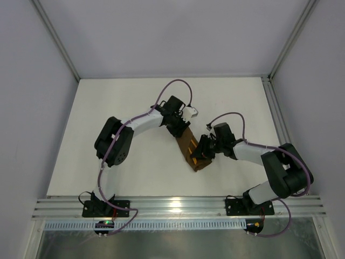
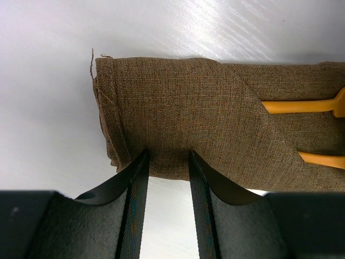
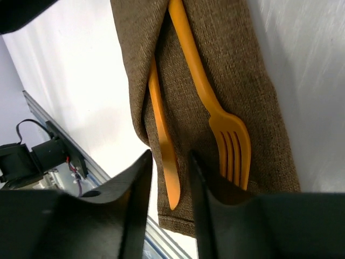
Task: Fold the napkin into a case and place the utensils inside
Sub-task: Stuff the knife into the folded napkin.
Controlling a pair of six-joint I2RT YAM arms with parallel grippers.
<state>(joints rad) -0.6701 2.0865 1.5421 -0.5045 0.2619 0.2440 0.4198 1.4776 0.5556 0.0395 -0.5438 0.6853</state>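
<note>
The napkin is folded into a narrow brown case [image 1: 188, 147] lying slantwise mid-table, with both orange utensils tucked into its folds. In the right wrist view the fork [image 3: 232, 137] lies on the cloth [image 3: 232, 65] and the knife [image 3: 164, 151] sits in a fold beside it. My right gripper [image 3: 170, 156] is open, its jaws astride the knife's blade tip without touching it. My left gripper [image 2: 168, 154] is open at the case's far end [image 2: 188, 108], its fingertips [image 2: 141, 162] resting on the cloth's edge. Two orange handles [image 2: 302, 106] run out of the fold there. From above, the left gripper [image 1: 184, 132] and the right gripper [image 1: 204, 155] stand at opposite ends of the case.
Aluminium rails [image 1: 178, 205] run along the table's near edge, with both arm bases bolted there. That rail and a black base [image 3: 32, 156] also show in the right wrist view. White walls and metal posts [image 1: 272, 102] enclose the table.
</note>
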